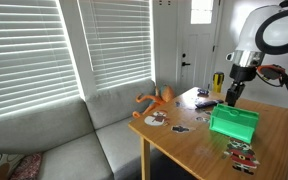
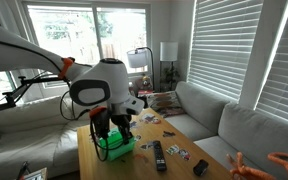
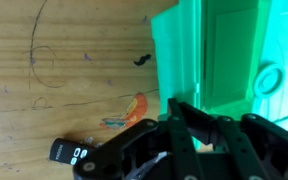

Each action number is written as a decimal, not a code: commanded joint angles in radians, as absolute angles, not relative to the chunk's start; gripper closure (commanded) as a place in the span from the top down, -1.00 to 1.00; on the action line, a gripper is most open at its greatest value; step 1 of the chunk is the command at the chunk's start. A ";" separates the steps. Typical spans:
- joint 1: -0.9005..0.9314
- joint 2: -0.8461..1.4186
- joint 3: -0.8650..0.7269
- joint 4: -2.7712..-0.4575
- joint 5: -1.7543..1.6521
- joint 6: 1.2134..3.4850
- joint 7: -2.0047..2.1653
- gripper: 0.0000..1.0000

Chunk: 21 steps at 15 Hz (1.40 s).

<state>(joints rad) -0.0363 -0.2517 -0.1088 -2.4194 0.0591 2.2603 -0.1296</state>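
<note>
One green bin (image 1: 233, 122) on wooden table (image 1: 184, 142).
Bin sat just beneath the claw (image 1: 231, 99); its jaws were pressed together.

A bright green plastic bin (image 1: 233, 122) stands upright and open-topped on the wooden tabletop (image 1: 184, 140), seen in both exterior views. The box is rectangular, with straight walls and a raised rim, and its long side runs roughly parallel to the tabletop's long edge. It sits on the half of the tabletop beneath the robot arm and, in an exterior view (image 2: 115, 147), close to the edge on that side and well apart from the far corners. From the wrist view the bin (image 3: 219, 50) fills the upper right, showing moulded ridges and a round embossed mark on one face. Whether anything lies inside cannot be made out.
</note>
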 commanded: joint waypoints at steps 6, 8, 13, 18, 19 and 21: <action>-0.025 -0.259 -0.091 -2.416 0.082 2.270 -0.143 0.27; -0.020 -0.270 -0.086 -2.417 0.084 2.267 -0.147 0.55; -0.017 -0.294 -0.073 -2.408 0.070 2.257 -0.139 1.00; 0.022 -0.291 -0.076 -2.389 0.143 2.241 -0.184 1.00; 0.034 -0.285 -0.077 -2.384 0.168 2.231 -0.200 1.00; 0.047 -0.267 -0.069 -2.377 0.181 2.212 -0.206 1.00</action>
<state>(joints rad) 0.0269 -0.2823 -0.0727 -2.3978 0.1302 2.2543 -0.1682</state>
